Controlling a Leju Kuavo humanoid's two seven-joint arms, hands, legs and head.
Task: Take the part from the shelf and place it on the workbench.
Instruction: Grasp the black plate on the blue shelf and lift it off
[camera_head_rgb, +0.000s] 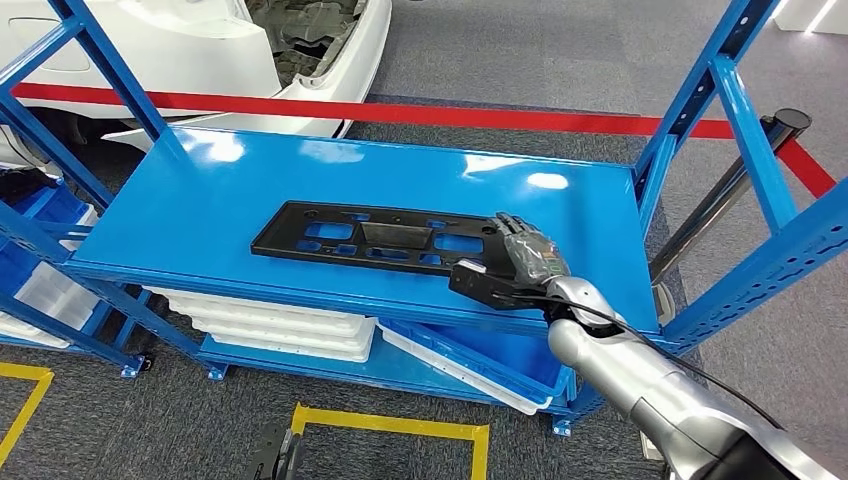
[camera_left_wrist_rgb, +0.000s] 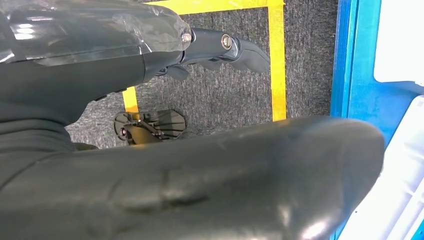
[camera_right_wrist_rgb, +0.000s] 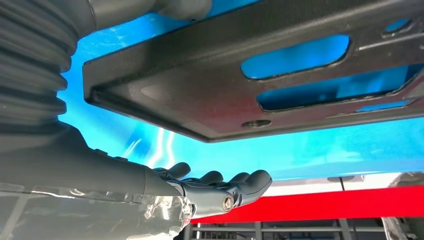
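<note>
You are reaching for the black part (camera_head_rgb: 375, 237), which is lying flat on the blue shelf (camera_head_rgb: 250, 180). Your right hand (camera_head_rgb: 528, 255) is hanging open at its near end, holding nothing — next you'll be needing fingers closed around that edge before lifting.

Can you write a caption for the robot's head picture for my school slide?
The robot's right hand reaches the end of a flat black part lying on a blue shelf.
</note>
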